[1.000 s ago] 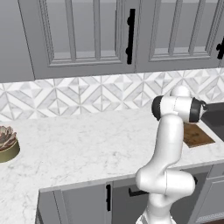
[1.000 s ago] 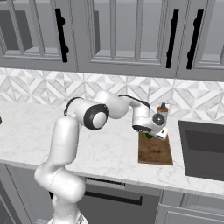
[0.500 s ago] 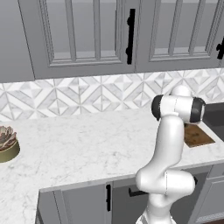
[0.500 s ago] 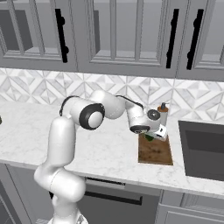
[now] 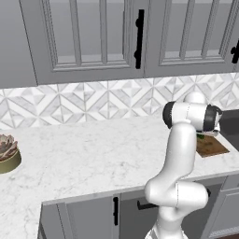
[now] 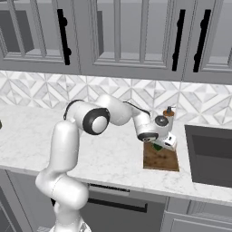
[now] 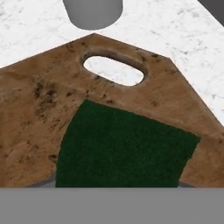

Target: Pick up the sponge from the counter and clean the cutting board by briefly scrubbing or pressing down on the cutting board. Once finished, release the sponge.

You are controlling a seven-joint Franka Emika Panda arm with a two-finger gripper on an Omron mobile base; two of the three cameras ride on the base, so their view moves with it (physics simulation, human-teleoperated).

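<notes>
At the far left edge of the worktop (image 5: 93,149) a small potted succulent (image 5: 7,151) sits well apart from my work. Moving right, my arm reaches across to the cutting board (image 6: 159,158), which lies near the worktop's front edge, just left of the sink (image 6: 210,154). My gripper (image 6: 164,141) is clenched on the sponge (image 7: 124,148), its green face spread over the board below the handle slot (image 7: 113,69). A small bottle (image 6: 169,113) stands behind the board toward the back edge. I judge I am in the scrubbing step, sponge over the wood; whether it presses down I cannot tell. Next calls for a brief press or rub, then loosening my hold so the sponge stays behind.
</notes>
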